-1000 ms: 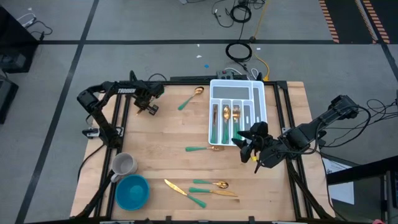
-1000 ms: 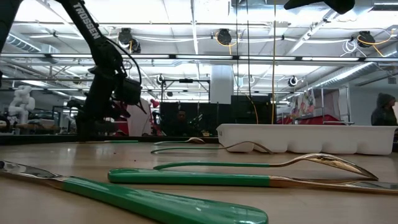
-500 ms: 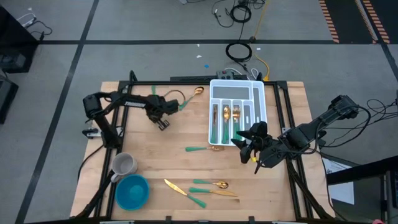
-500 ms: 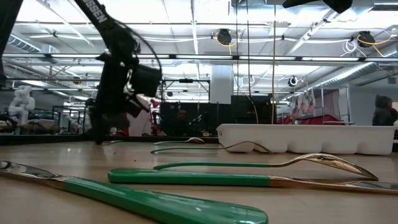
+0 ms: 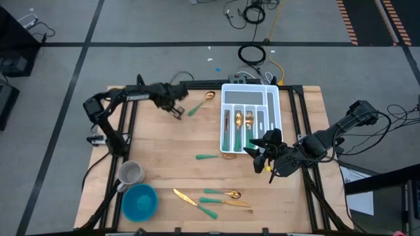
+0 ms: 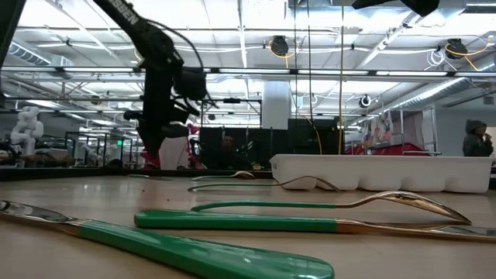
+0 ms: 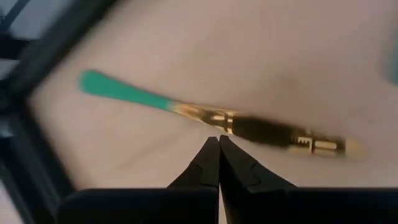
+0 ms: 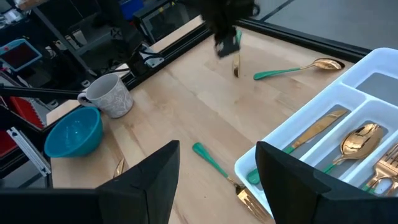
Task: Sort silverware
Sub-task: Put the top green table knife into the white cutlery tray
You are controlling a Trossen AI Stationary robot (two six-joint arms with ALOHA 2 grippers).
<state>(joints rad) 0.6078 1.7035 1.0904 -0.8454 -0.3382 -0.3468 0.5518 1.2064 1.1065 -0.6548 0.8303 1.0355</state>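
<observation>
**Left fingers pressed together above a knife at the far side of the table**

My left gripper (image 5: 177,111) hangs over the far part of the wooden table (image 5: 170,157), just beside the spoon (image 5: 201,103) that lies left of the white tray (image 5: 275,105). My fingertips (image 7: 219,163) are pressed tight together with nothing between them. Past them, in my wrist view, I see a knife (image 7: 211,115), blurred, lying on the wood: its long axis runs crosswise to my closed fingers, teal handle at one end, gold blade at the other. Whether I touch it I cannot tell.

The spoon by the tray lies on a slant, its gold bowl toward the far edge and the tray, its green handle toward the table's middle.

My right gripper (image 5: 264,157) waits half open and empty at the tray's near right corner. Inside the tray, a gold knife (image 8: 317,129), a spoon (image 8: 356,142) and a fork (image 8: 387,165) lie lengthwise in their long compartments, green handles toward the near end.

One fork (image 5: 215,157) lies just off the tray's near edge, its long axis across the table, handle pointing left. Nearer the front edge, a knife (image 5: 194,202), a spoon (image 5: 222,193) and another piece lie close together, mostly crosswise. A grey mug (image 5: 130,174) and a blue bowl (image 5: 139,202) stand at the front left.
</observation>
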